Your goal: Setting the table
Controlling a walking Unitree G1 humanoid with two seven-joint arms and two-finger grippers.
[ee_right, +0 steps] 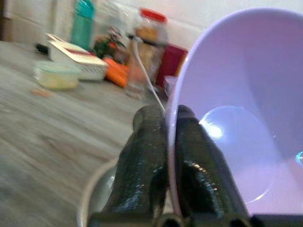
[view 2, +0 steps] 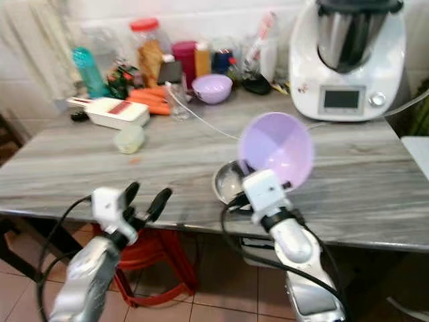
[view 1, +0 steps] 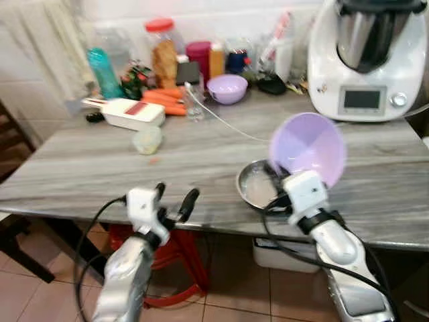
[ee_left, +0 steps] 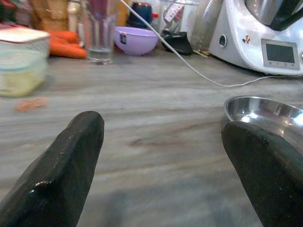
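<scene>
A lilac bowl (view 1: 308,149) hangs tipped on edge above the bench's (view 1: 201,157) near side, its hollow facing the robot and slightly up, its rim pinched by the right claw (ee_right: 166,124). The right wrist view shows one black finger inside the rim and one outside, pressed tight; the head views hide that grip behind the white wrist block. Just below and beside the bowl sits a steel dish (view 1: 257,185) on the bench. The left claw (view 1: 175,197) hovers at the bench's front edge, fingers (ee_left: 66,161) spread wide and holding nothing. Farther back stand a second lilac bowl (view 1: 227,88), carrots (view 1: 164,100), a white grater box (view 1: 127,113), a teal bottle (view 1: 102,71) and a white cooking machine (view 1: 365,60).
</scene>
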